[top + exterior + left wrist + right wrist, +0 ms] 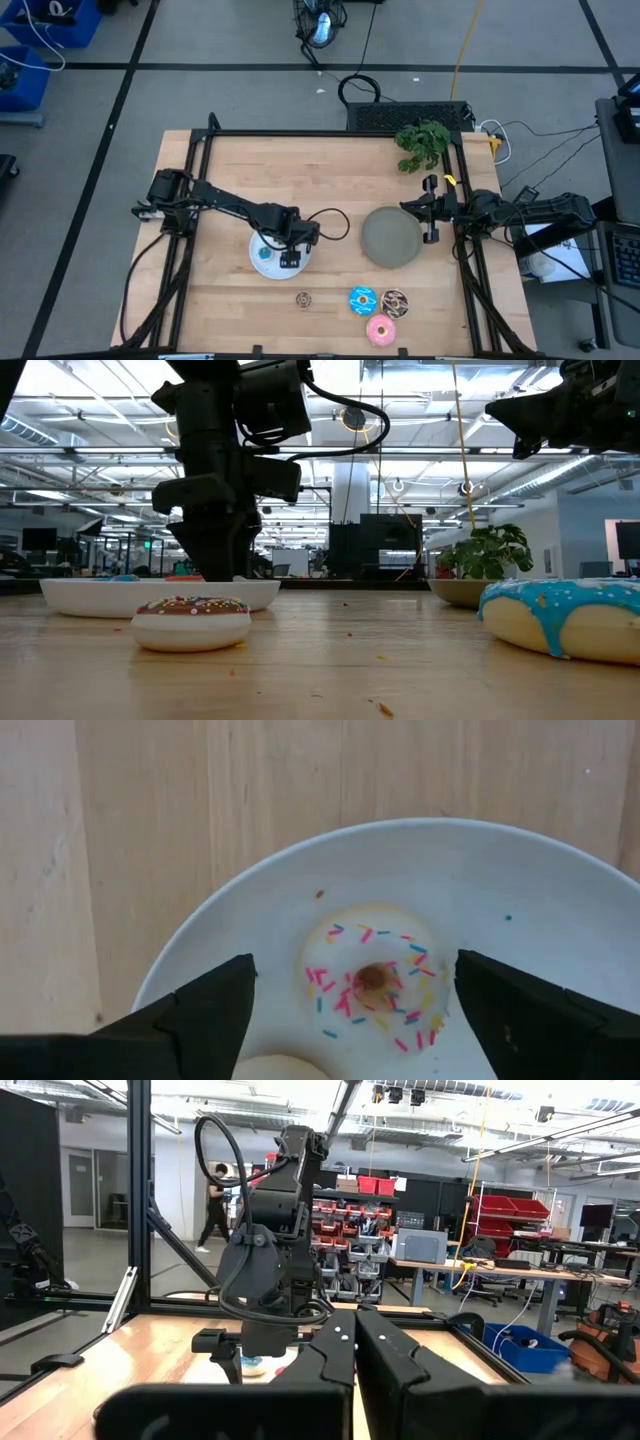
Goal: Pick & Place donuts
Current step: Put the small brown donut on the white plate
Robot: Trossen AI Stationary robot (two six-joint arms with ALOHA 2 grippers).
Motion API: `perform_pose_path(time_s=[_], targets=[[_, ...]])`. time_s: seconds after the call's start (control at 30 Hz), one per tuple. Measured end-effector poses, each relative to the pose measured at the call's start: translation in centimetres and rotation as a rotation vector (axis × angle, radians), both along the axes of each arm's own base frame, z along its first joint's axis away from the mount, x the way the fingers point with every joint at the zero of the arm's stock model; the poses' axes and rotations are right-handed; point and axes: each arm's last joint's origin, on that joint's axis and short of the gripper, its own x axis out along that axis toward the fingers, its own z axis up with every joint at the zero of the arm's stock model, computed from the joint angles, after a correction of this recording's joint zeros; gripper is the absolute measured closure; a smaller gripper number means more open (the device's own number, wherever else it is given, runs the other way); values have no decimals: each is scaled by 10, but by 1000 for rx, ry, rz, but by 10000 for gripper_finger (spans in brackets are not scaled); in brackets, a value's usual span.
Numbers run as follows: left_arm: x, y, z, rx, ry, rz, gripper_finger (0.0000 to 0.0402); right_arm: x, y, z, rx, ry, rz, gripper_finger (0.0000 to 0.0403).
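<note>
The wooden worktop fills mid-frame. At its centre the left claw hangs over the white plate, fingers spread wide around a pink-white sprinkled donut lying free on it. At right, the right claw, closed and empty, waits by the grey plate. Along the lower edge lie the blue donut, brown striped donut, pink donut and tiny brown donut.

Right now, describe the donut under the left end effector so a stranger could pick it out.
Find the white plate left of centre on the wooden table. The pink-white donut lies on it between the open left end effector fingers. Unlike the three larger donuts near the front edge, it is tiny, with pale icing and coloured sprinkles.
</note>
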Motion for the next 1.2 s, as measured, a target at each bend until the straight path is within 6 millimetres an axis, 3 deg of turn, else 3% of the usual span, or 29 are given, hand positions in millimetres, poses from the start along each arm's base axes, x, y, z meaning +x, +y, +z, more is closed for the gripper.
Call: perform_pose_path(time_s=[0.23, 0.53, 0.67, 0.8, 1.2], targets=[[0, -1, 2, -17, 11, -5, 74, 0, 0, 0, 0, 0, 0, 403], [10, -3, 27, -27, 26, -22, 77, 0, 0, 0, 0, 0, 0, 403], [11, -3, 33, -22, 29, -21, 96, 0, 0, 0, 0, 0, 0, 403], [10, -2, 33, 5, 37, -15, 153, 0, 0, 0, 0, 1, 0, 403], [7, -1, 32, 12, 71, -19, 388, 0, 0, 0, 0, 0, 0, 403]])
